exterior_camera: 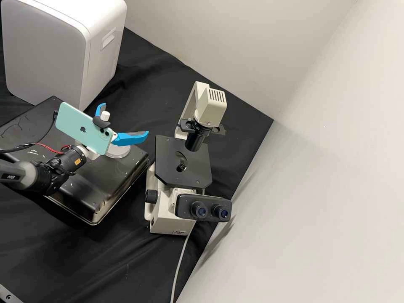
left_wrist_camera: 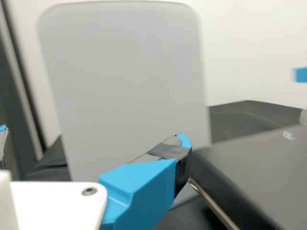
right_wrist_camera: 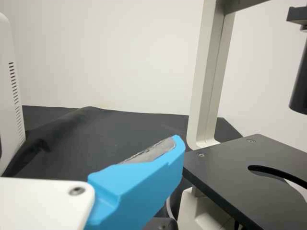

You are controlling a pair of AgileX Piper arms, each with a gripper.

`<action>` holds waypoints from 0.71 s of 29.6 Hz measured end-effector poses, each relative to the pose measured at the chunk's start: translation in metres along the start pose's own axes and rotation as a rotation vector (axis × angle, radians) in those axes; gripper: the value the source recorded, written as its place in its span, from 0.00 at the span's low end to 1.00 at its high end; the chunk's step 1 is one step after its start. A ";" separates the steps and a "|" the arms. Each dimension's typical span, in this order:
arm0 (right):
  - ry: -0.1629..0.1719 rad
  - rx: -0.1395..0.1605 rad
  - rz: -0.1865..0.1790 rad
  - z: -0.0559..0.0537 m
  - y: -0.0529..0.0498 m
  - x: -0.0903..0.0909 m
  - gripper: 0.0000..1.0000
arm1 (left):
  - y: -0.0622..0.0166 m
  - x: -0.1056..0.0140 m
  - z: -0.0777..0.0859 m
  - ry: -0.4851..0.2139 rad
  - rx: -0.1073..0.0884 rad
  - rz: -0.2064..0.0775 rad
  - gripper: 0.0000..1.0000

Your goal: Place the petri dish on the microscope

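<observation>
Right pincer (exterior_camera: 125, 119) spread wide over the clear round petri dish (exterior_camera: 118, 150), with the cream-and-black microscope (exterior_camera: 163, 210) alongside.

Well off to the left of the right pincer stands a large white rounded appliance (exterior_camera: 63, 46). The left pincer (left_wrist_camera: 92, 135) faces it, its two blue tips showing well apart, so it is parted with nothing between them. The right pincer hangs above a glossy black rectangular tray (exterior_camera: 84, 198) that lies on the black-draped counter (exterior_camera: 63, 261), its blue fingers (exterior_camera: 132, 136) gaping wide and gripping nothing. The petri dish rests on the tray just under the finger nearer the microscope; whether finger and dish touch I cannot tell. To the right of this pincer, near that finger's tip, the microscope stands on the counter beside the tray, and its flat black stage (exterior_camera: 168, 151) is apart from the dish.
</observation>
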 end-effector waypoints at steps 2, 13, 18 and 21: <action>0.000 0.000 0.000 0.000 0.000 0.000 1.00 | -0.0044 -0.008 0.005 -0.032 0.005 -0.002 1.00; 0.000 0.000 0.000 0.000 0.000 0.000 1.00 | -0.0074 -0.042 0.037 -0.174 0.001 -0.001 1.00; 0.000 0.000 0.000 0.000 0.000 0.000 1.00 | -0.0027 -0.056 0.049 -0.201 -0.013 0.008 1.00; 0.000 0.000 0.000 0.000 0.000 0.000 1.00 | -0.0038 -0.062 0.055 -0.219 -0.023 -0.011 1.00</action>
